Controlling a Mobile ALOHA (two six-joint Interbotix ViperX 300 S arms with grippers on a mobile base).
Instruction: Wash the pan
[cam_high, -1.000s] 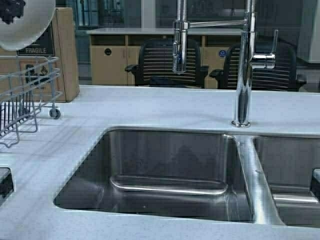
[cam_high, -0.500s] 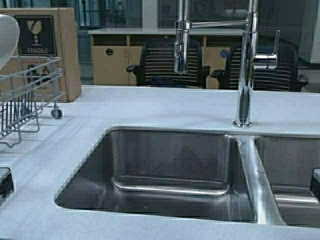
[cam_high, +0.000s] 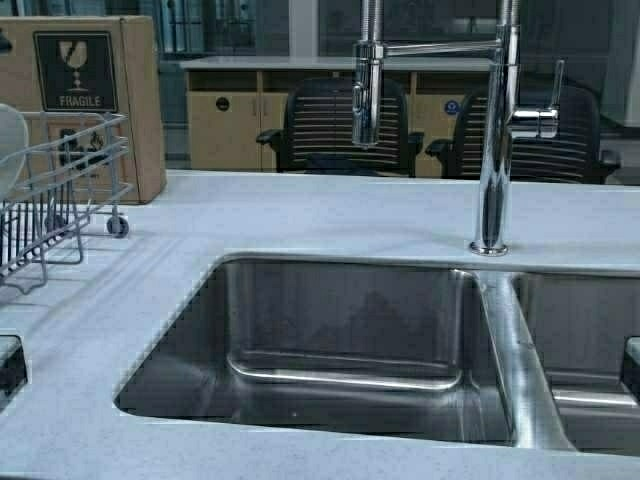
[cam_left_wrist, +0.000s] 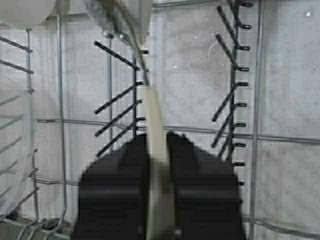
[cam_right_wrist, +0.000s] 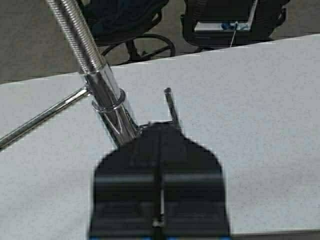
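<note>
The pan (cam_left_wrist: 159, 170) is edge-on in the left wrist view, its cream rim running up between the two dark fingers (cam_left_wrist: 112, 195) of the left gripper (cam_left_wrist: 159, 200), which are closed tight on it. Its far end is blurred, so the handle cannot be made out. In the high view only a pale sliver of it (cam_high: 10, 150) shows, cut off at 9 o'clock, just above the rack (cam_high: 70, 190). Behind the pan in the wrist view are the rack's wires and rows of dark prongs (cam_left_wrist: 230, 90), with the speckled bench (cam_left_wrist: 190, 75) under them. A white rounded thing at the frame's corner (cam_left_wrist: 25, 10) is too cropped to tell.

The rack stands on the bench (cam_high: 300, 215) at 9 o'clock, partly out of frame. Behind it, at 10 o'clock, is a cardboard box (cam_high: 95, 90). The sink (cam_high: 340, 330) fills the centre; a second basin (cam_high: 580, 340) at 4 o'clock is cut off. The tap (cam_high: 492, 140) rises at 2 o'clock, its spray head (cam_high: 365, 90) over the main basin.

The right gripper (cam_right_wrist: 160, 200) hangs above the bench close by the tap's base (cam_right_wrist: 107, 105), its fingers (cam_right_wrist: 190, 190) pressed together with nothing between them. Of the arms, only a dark bit of the left gripper shows in the high view. Two chairs (cam_high: 340, 125) stand beyond the bench.
</note>
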